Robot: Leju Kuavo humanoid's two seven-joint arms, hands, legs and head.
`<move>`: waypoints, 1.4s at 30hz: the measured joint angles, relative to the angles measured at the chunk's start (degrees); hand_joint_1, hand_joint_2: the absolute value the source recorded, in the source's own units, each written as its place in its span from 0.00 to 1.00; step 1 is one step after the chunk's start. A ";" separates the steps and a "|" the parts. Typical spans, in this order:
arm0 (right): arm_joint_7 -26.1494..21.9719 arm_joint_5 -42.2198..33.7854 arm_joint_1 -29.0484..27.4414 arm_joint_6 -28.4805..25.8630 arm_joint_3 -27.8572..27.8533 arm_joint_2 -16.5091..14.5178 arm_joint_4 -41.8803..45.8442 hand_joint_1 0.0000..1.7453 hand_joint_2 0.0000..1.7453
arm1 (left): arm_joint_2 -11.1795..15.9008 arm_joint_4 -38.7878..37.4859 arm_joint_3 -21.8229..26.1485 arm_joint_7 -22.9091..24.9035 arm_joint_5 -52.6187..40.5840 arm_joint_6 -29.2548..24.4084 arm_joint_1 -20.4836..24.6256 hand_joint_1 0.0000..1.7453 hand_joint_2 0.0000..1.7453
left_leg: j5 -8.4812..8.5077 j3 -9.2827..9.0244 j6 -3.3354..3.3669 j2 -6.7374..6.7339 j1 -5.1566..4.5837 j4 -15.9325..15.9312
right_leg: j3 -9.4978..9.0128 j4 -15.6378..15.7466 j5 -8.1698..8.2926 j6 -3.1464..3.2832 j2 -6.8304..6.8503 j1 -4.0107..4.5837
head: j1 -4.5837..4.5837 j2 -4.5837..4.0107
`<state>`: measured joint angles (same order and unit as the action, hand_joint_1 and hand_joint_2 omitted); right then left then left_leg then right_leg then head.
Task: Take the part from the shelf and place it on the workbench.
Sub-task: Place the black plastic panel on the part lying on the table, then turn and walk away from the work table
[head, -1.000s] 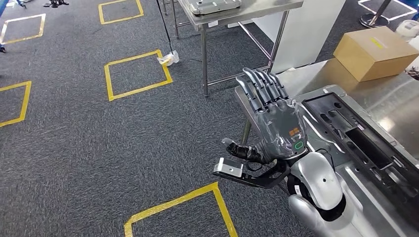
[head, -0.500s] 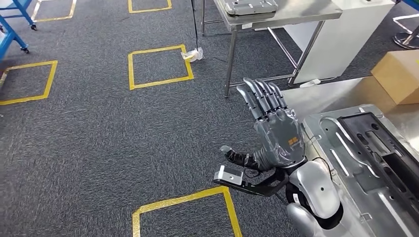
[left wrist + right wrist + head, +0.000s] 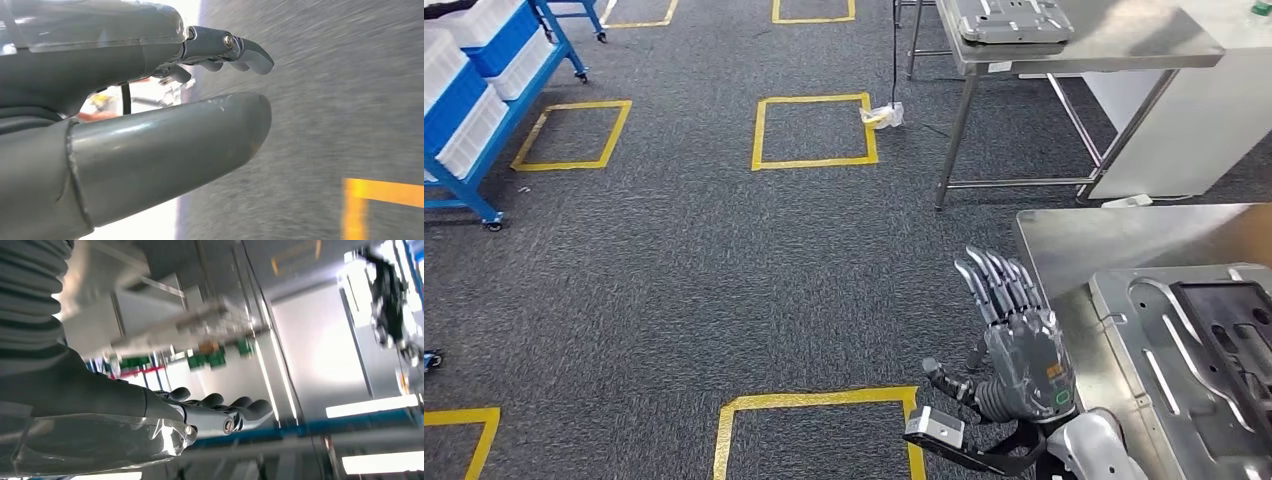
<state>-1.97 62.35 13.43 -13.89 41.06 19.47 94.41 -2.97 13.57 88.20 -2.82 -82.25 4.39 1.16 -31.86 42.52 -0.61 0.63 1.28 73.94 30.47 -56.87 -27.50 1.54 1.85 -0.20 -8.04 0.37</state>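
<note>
The right hand [image 3: 1019, 360] is held out with fingers straight and apart, holding nothing, just off the near table's [image 3: 1114, 240] left edge, carpet [image 3: 704, 280] beneath it. A large metal part [image 3: 1184, 360] lies along the table's right side, leaving a bare strip at the far left corner. Farther off, a second steel table [image 3: 1114, 45] stands on thin legs with a white panel [image 3: 1194, 130] beside it. A blue rack [image 3: 474, 110] of white bins borders the far left. Between them the carpet lies open, with a small bag [image 3: 882, 116] near a hanging cable.
</note>
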 joint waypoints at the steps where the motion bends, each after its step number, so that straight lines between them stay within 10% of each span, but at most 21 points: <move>1: -0.06 0.00 -1.56 -0.44 -0.40 -0.01 -0.87 0.00 1.00 | -0.20 0.19 0.01 0.41 0.00 0.07 -0.34 0.00 0.00 | 0.46 0.03 -0.14 -0.23 0.07 0.17 | -0.02 -0.08 -0.16 -0.10 0.75 -0.03 | 0.00 0.00; 5: 0.13 0.15 -5.19 -1.38 -1.39 -0.02 -3.19 0.00 1.00 | -0.80 1.20 0.02 0.79 -0.01 0.43 -0.68 0.00 0.00 | 5.97 -7.32 0.08 -2.99 -0.16 -12.95 | -0.44 -0.66 -1.17 -1.15 3.34 0.06 | 0.03 0.00; 9: 1.58 -0.67 -8.34 -0.54 -2.63 -0.57 -5.18 0.00 1.00 | -1.29 1.63 0.02 1.25 -0.25 0.58 -0.70 0.00 0.00 | 6.27 -8.35 1.57 -2.02 -0.54 -15.39 | -1.06 -0.78 -1.77 -2.29 4.61 0.22 | 0.07 0.00; 13: 2.04 -1.37 -11.53 -0.52 -4.02 -1.31 -7.43 0.00 1.00 | -1.54 2.15 0.01 1.60 -0.75 0.63 -0.61 0.00 0.00 | 6.75 -8.48 2.82 -0.04 -0.40 -15.95 | 2.50 -9.24 -7.24 -3.02 -1.11 -0.34 | 0.09 0.00; 15: 2.24 -1.67 -12.77 -0.52 -4.45 -1.45 -8.25 0.00 1.00 | -1.56 2.31 0.00 1.65 -0.96 0.72 -0.51 0.00 0.00 | 6.79 -8.37 2.99 1.18 -0.66 -15.88 | 6.23 -16.51 -10.02 -2.90 -1.79 -0.34 | 0.09 0.00; 17: 2.48 -2.05 -13.71 -0.58 -4.88 -1.64 -8.81 0.00 1.00 | -1.57 2.37 -0.01 1.67 -1.13 0.80 -0.58 0.00 0.00 | 6.79 -8.36 3.01 2.60 -0.86 -15.72 | 6.87 -16.87 -8.45 -2.52 -1.92 -0.26 | 0.09 0.00; 20: 2.85 -2.53 -14.34 -0.74 -5.83 -1.79 -9.12 0.00 1.00 | -1.62 2.51 -0.01 1.29 -1.57 1.04 -0.54 0.00 0.00 | 6.82 -8.38 2.88 4.70 -0.93 -15.50 | 2.21 -5.80 -2.19 -1.60 -4.53 -0.04 | 0.09 0.00; 24: 3.15 -3.11 -14.63 -0.35 -6.98 -2.10 -9.17 0.00 1.00 | -1.69 2.66 -0.01 0.12 -2.14 1.64 -0.70 0.00 0.00 | 7.33 -7.69 1.68 7.00 -0.78 -15.56 | 0.55 -1.43 -0.80 -1.18 -5.13 0.24 | 0.11 0.00; 29: 3.22 -3.37 -14.87 0.25 -7.67 -3.17 -9.89 0.00 1.00 | -1.54 2.69 -0.02 -0.40 -2.23 1.69 -0.54 0.00 0.00 | 1.18 -2.92 0.66 0.81 -0.79 -5.34 | 0.18 -0.21 -0.10 0.21 -1.18 0.05 | -0.13 0.00; 32: 3.22 -3.38 -15.04 0.31 -7.74 -3.49 -10.49 0.00 1.00 | -1.50 2.71 -0.03 -0.44 -2.23 1.70 -0.57 0.00 0.00 | -0.56 -0.77 -0.03 -0.12 -0.43 0.31 | 0.30 -0.30 -0.21 0.18 1.25 0.13 | -0.13 0.00; 36: 3.21 -3.47 -14.97 0.36 -7.82 -4.15 -11.33 0.00 1.00 | -1.27 2.73 -0.03 -0.44 -2.23 1.66 -0.58 0.00 0.00 | 4.99 -9.17 0.14 -3.64 -0.54 -13.74 | -0.05 -0.80 -0.84 -0.74 4.01 0.16 | -0.10 0.00; 40: 3.13 -3.53 -14.62 0.60 -7.85 -5.28 -12.31 0.00 1.00 | -1.05 2.74 -0.03 -0.41 -2.23 1.67 -0.72 0.00 0.00 | 5.36 -9.81 1.46 -2.97 -0.82 -15.88 | -0.50 -0.98 -1.31 -1.98 5.51 0.33 | -0.01 0.00; 42: 3.04 -3.52 -14.20 1.00 -7.81 -6.19 -13.19 0.00 1.00 | -0.85 2.74 -0.03 -0.18 -2.22 1.70 -0.73 0.00 0.00 | 5.70 -9.91 2.19 -1.86 -0.60 -16.27 | 0.18 -3.03 -3.01 -2.58 2.87 0.03 | 0.03 0.00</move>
<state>1.07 58.82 -0.77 -12.88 33.24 13.28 81.22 -3.82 16.31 88.17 -2.99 -84.47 6.10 0.44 -26.16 32.61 1.59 -1.23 0.68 57.67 30.65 -59.90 -30.51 -1.04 4.72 -0.16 -8.02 0.37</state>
